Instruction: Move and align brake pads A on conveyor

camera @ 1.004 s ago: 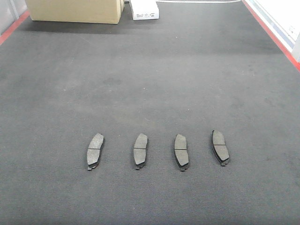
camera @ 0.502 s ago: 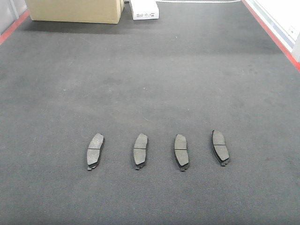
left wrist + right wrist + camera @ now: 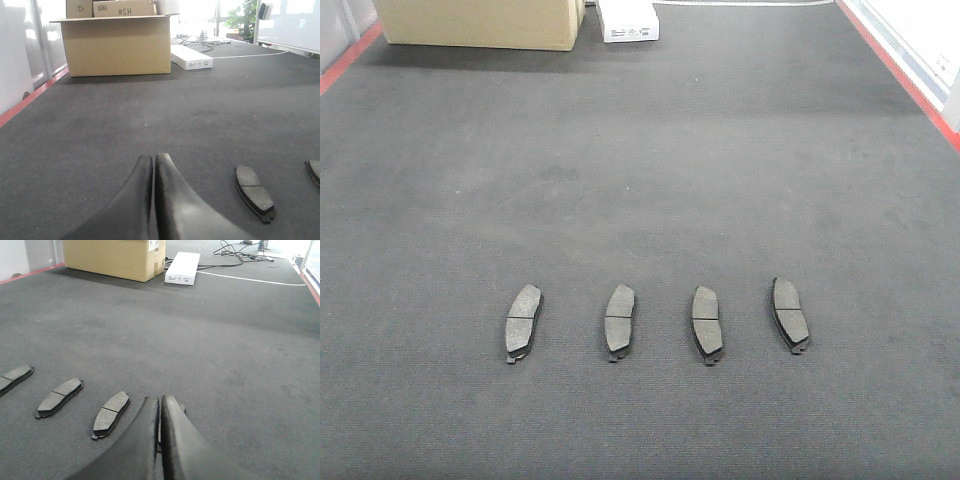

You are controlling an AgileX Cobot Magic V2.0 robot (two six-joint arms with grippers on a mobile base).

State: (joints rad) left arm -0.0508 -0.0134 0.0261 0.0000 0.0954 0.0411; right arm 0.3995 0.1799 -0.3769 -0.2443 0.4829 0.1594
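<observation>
**Four pads in a row on the belt, both grippers closed and empty**

Four pads lie side by side on the conveyor [image 3: 640, 180] in the front view, in a row across its near part, well apart from one another and evenly spaced. Each lies flat with its long axis running roughly away from the camera. The far-left pad [image 3: 523, 322] leans slightly to the right at its top, the second pad [image 3: 619, 320] leans a little the same way, the third pad [image 3: 706, 323] stands nearly straight, and the far-right pad [image 3: 789, 314] tilts slightly to the left at its top. Each shows a thin groove across its middle.

The left gripper [image 3: 153, 162] has its two dark fingers pressed together with nothing between them — it is held well above bare belt, with one pad to its right and the edge of another at the frame's right border. The right gripper [image 3: 160, 402] is likewise closed on nothing; a pad is partly hidden just behind its tips, and three more pads lie to its left.

At the far end of the belt stand a cardboard box [image 3: 480, 22] and a white box [image 3: 628, 20] beside it — cables trail past them in the wrist views. Red strips [image 3: 900, 75] run along the belt's edges.
</observation>
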